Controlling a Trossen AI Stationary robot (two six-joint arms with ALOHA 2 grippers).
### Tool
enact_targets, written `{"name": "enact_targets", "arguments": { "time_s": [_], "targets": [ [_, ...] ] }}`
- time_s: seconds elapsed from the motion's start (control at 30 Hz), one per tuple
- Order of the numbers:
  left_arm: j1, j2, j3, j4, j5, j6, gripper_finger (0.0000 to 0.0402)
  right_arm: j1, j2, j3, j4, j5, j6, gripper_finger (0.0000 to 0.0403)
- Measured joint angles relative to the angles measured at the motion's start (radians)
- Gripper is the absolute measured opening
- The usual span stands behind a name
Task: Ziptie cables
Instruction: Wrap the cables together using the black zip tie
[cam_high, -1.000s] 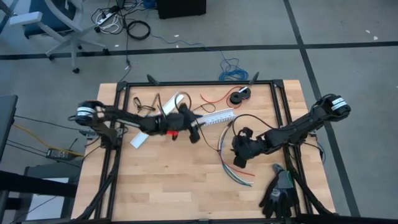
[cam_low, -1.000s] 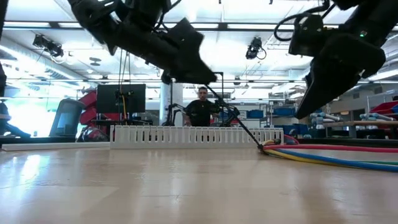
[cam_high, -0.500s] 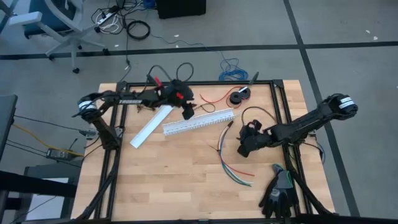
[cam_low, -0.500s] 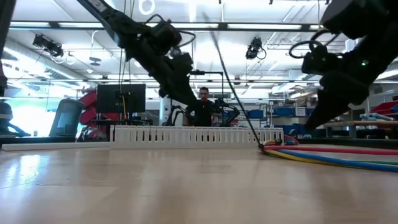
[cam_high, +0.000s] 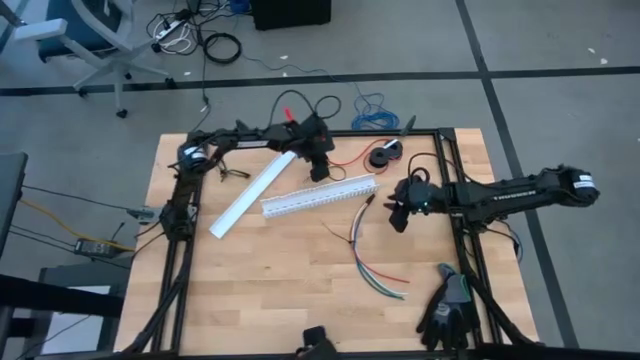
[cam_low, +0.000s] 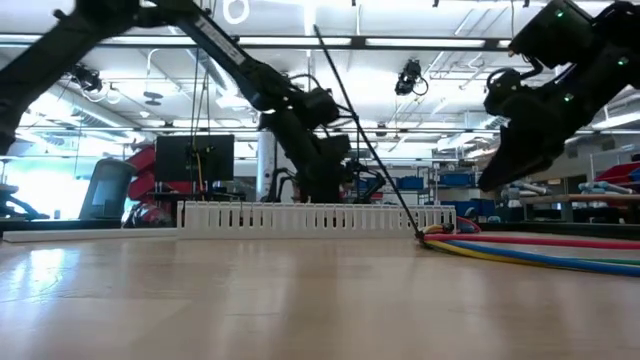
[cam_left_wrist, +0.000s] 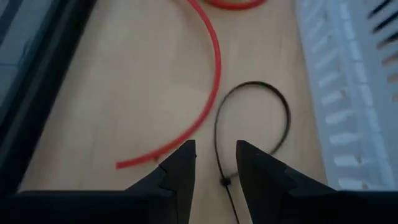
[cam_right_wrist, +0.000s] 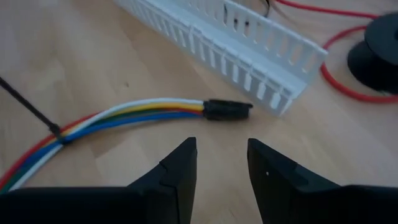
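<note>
Left gripper hung part-open, empty, over a looped ziptie (upper centre, high view). Right gripper part-open, empty, near cables lying centre-right. Best approach: straddle the tie's strap squarely before closing.

A pale wooden tabletop with a smooth satin sheen is seen; the slotted duct looks white plastic, the cables glossy-sheathed.
</note>
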Motion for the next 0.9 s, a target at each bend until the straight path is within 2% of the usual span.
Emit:
{"name": "enact_targets", "arguments": {
  "time_s": [0.13, 0.27, 0.6, 0.9],
  "targets": [
    [-0.001, 0.069, 0.117, -0.126, 0.023, 0.002, 0.0125, -0.041, -0.021, 0.001, 0.017, -0.034, -0.041, 0.0127],
    [-0.001, 0.100, 0.170, -0.174, 0.038, 0.014, 0.0125, -0.078, -0.041, 0.001, 0.025, -0.035, -0.081, 0.0127],
    [0.002, 0.106, 0.174, -0.221, 0.006, 0.026, 0.0125, -0.148, -0.060, 0.001, 0.082, -0.056, -0.132, 0.0126],
    [-0.006, 0.106, 0.171, -0.239, -0.040, -0.004, 0.0125, -0.159, -0.068, 0.001, 0.092, -0.087, -0.137, 0.0126]
  ]
}}
